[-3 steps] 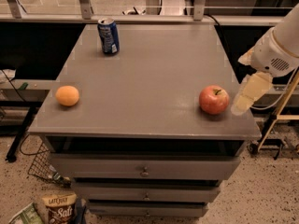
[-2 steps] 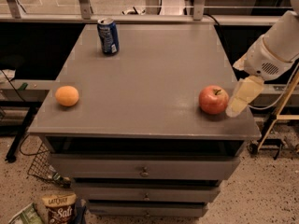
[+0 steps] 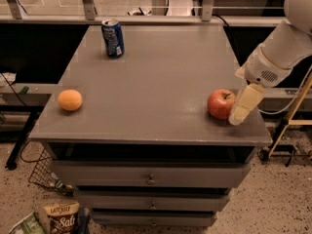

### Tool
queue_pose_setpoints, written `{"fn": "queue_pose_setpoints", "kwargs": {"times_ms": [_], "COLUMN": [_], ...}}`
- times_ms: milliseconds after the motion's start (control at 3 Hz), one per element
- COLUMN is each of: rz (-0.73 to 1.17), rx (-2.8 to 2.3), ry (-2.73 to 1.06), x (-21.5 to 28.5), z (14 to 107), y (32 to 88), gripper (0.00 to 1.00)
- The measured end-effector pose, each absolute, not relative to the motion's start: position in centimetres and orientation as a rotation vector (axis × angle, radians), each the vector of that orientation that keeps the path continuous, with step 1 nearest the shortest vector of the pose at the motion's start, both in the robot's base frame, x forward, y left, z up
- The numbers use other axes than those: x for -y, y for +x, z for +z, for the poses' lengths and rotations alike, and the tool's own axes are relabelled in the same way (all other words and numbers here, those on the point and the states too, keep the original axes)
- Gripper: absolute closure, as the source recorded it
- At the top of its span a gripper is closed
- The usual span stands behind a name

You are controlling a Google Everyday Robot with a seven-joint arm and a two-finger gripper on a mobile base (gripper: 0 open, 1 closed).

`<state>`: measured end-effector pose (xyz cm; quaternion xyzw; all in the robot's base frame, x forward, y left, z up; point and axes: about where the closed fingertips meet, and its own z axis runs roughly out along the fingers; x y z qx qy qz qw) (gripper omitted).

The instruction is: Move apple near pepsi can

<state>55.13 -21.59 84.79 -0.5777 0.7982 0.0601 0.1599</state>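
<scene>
The red apple (image 3: 221,103) with a short stem sits near the right front corner of the grey cabinet top (image 3: 156,77). The blue pepsi can (image 3: 112,37) stands upright at the far left of the top, well away from the apple. My gripper (image 3: 242,107) hangs from the white arm at the right edge, one pale finger just to the right of the apple, close beside it or touching it. Both fingers show, the far one only in part.
A small orange fruit (image 3: 70,100) lies near the left front edge. Drawers (image 3: 151,177) run below the top. A snack bag (image 3: 61,217) and a wire basket (image 3: 44,177) are on the floor at the lower left. A railing (image 3: 146,18) runs behind.
My arm and gripper have moved left toward the apple, closing the gap beside it. The apple, can and orange fruit have not moved.
</scene>
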Motion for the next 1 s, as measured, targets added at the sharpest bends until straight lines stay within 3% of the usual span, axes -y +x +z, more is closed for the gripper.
{"fn": "queue_pose_setpoints", "kwargs": {"times_ms": [667,1000], "rz": [0.164,0.146], "rx": [-2.262,-2.267], "ry": [-1.712,-1.732], "x": [19.6,19.2], "z": [84.3,84.1], "y": [53.9,53.6], "gripper": [0.00,0.17]}}
